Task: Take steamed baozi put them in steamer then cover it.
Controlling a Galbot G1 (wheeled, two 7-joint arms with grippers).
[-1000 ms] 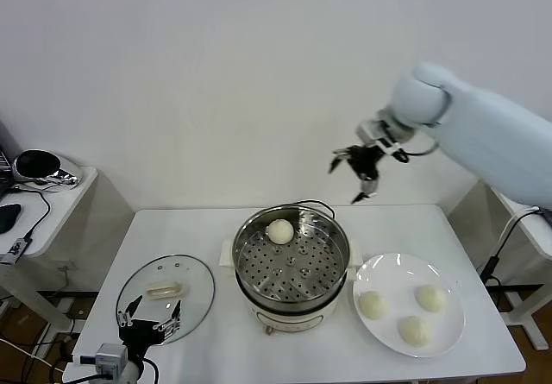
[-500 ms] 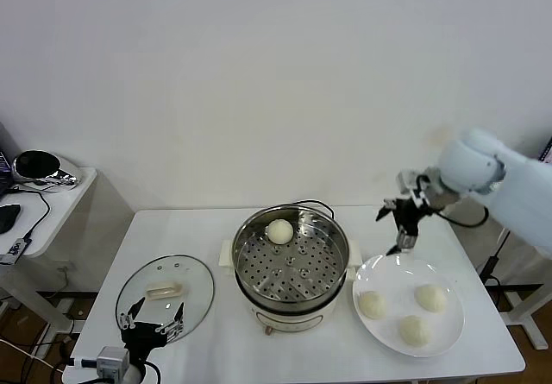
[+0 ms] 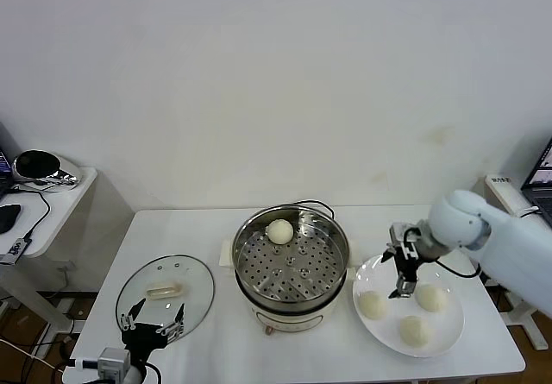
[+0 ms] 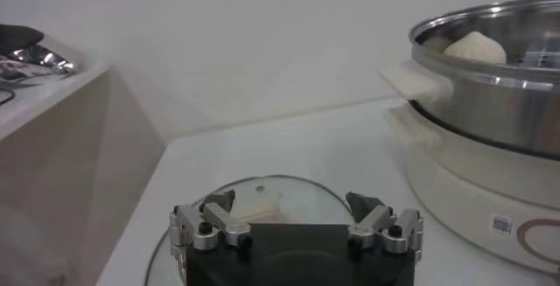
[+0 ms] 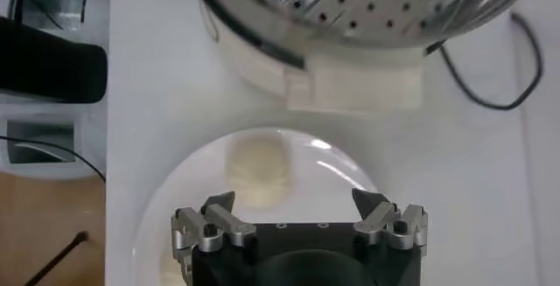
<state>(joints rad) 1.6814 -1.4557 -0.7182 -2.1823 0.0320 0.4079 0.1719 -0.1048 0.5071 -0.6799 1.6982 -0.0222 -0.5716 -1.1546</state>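
head view: right gripper (image 3: 404,271), jaws wide and empty, hangs over the plate (image 3: 448,339) at its 10 o'clock; three baozi (image 3: 373,305) wait there, one (image 3: 279,230) sits in the steamer (image 3: 291,267). a crooked descent could nudge a bun off. left gripper (image 3: 153,330), wide and empty, idles by the cover (image 3: 166,292).

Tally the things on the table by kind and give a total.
Baozi: 4, one in the steamer, three on the plate
Steamer: 1
Lid: 1
Plate: 1
Total: 7
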